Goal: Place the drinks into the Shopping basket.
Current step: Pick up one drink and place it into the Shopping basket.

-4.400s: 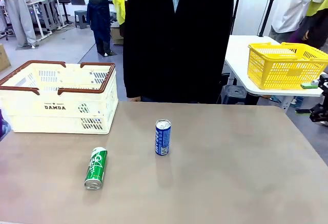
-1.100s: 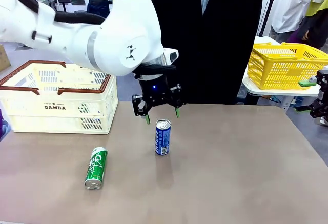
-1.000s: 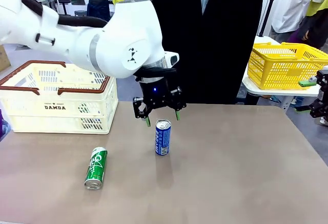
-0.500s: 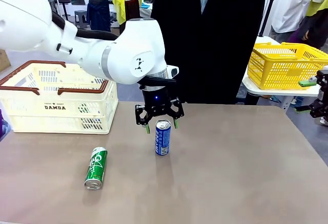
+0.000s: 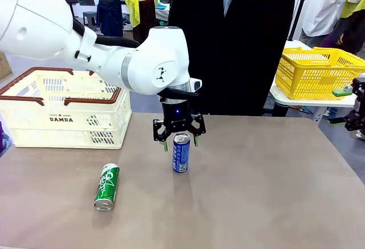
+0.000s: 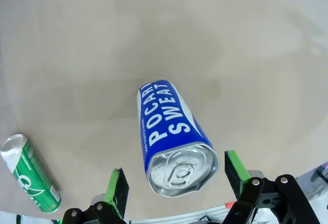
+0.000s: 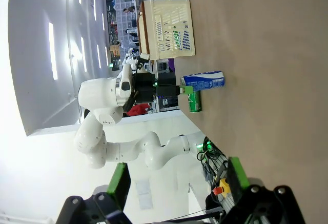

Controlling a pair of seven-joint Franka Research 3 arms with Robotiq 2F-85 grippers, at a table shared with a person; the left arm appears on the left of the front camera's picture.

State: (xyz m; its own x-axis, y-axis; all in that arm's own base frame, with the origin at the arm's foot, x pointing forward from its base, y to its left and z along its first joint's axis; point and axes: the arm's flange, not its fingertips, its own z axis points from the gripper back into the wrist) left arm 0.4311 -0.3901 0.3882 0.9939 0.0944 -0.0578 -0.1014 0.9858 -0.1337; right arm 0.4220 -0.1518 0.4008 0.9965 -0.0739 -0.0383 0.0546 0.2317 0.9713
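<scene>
left claw (image 5: 179, 141) wide open, straddling the top of the blue can (image 5: 181, 153), nothing gripped yet. can standing upright mid-desk (image 5: 274, 192), rim sitting between the green pads in the wrist view (image 6: 178, 168), a bit closer to one pad than the other. best bet: drop lower so the pads land on the can's body instead of the rim, centre up, then squeeze square so nothing tips. green can (image 5: 106, 186) lying on its side nearer the front, well apart, not in the way. shopping basket (image 5: 63, 109) off to the left at the back, path over looks clear, just needs enough lift to clear the brown rim. person in dark coat (image 5: 239, 44) right behind the desk. yellow basket (image 5: 316, 72) on another table. right claw (image 7: 179, 183) open too, holding nothing.
</scene>
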